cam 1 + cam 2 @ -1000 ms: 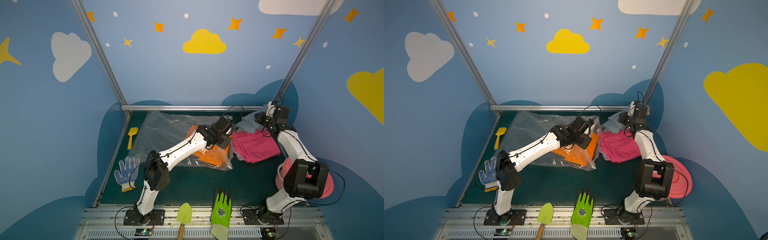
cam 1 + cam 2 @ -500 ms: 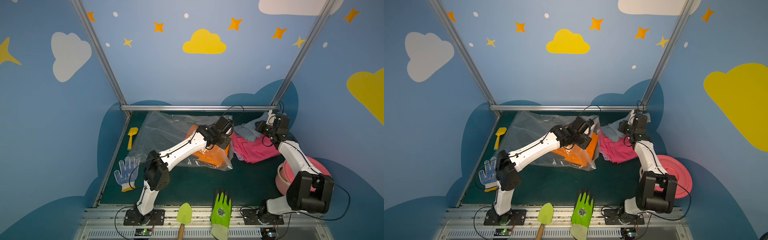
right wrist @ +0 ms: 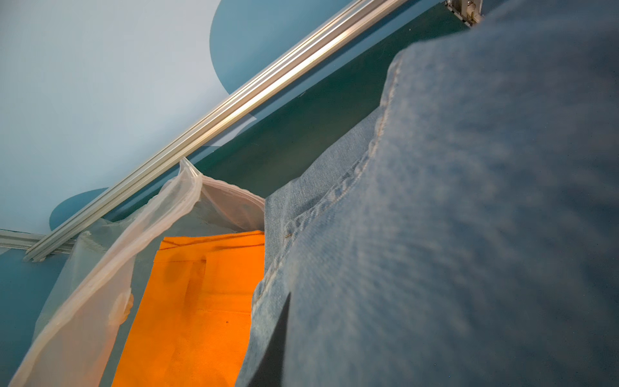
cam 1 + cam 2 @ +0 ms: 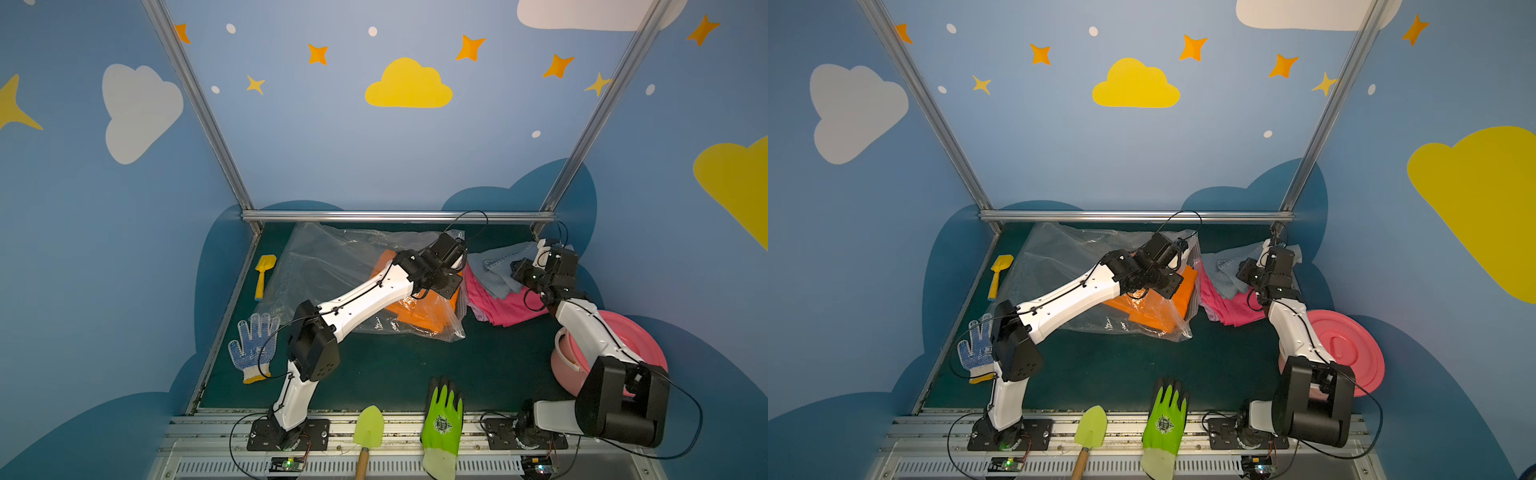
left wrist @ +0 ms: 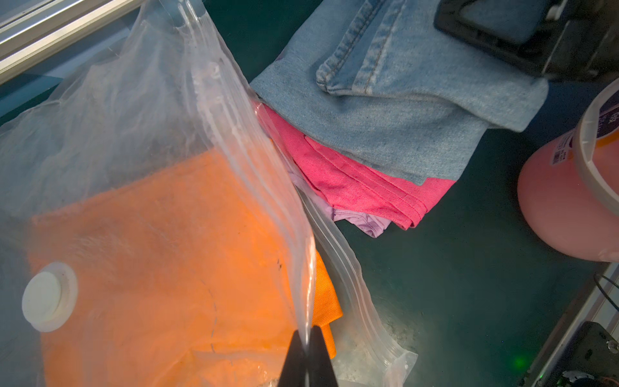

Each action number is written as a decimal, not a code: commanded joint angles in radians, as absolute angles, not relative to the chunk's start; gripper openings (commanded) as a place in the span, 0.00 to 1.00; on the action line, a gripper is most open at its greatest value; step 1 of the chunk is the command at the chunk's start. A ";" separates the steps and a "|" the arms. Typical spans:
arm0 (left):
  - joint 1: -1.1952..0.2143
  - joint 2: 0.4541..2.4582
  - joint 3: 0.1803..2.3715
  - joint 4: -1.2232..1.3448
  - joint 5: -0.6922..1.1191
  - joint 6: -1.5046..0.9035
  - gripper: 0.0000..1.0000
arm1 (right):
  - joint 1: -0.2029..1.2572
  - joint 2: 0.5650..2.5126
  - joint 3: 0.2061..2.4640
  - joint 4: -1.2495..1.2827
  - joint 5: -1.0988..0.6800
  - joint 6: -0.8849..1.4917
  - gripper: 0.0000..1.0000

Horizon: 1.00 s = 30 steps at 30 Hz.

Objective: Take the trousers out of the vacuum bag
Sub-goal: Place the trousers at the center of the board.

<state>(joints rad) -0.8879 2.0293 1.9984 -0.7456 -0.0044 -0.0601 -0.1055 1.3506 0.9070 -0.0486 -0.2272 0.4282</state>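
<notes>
The left gripper (image 5: 306, 351) is pinched shut on the upper lip of the crinkled vacuum bag (image 4: 324, 266); it should hold that high, as orange trousers (image 3: 201, 301) lie inside. Just right of the bag's mouth, the right gripper (image 4: 518, 272) clamps pale denim trousers (image 5: 385, 134), best laid on the pink trousers (image 4: 511, 307).

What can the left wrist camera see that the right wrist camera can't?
Only the left wrist view shows the valve, the hot pink trousers, the lilac trousers, the pink tub and the left gripper pinching the edge of the vacuum bag. Only the right wrist view looks into the bag's open mouth and shows the wall's dark blue patch. Both show the bag, orange trousers and denim trousers.
</notes>
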 commanded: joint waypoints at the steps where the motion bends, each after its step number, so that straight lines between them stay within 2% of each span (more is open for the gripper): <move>1: -0.882 2.027 1.996 -0.758 0.005 -0.058 0.05 | -0.105 1.301 0.873 -0.048 -0.305 0.426 0.00; 11: -0.882 2.032 2.002 -0.759 0.012 -0.058 0.05 | -0.138 1.262 0.776 -0.061 -0.338 0.467 0.00; 19: -0.882 2.034 2.016 -0.770 0.015 -0.056 0.05 | -0.167 1.317 0.736 -0.073 -0.454 0.542 0.01; 30: -0.882 2.051 2.022 -0.771 0.017 -0.056 0.05 | -0.192 1.368 0.677 -0.046 -0.518 0.616 0.21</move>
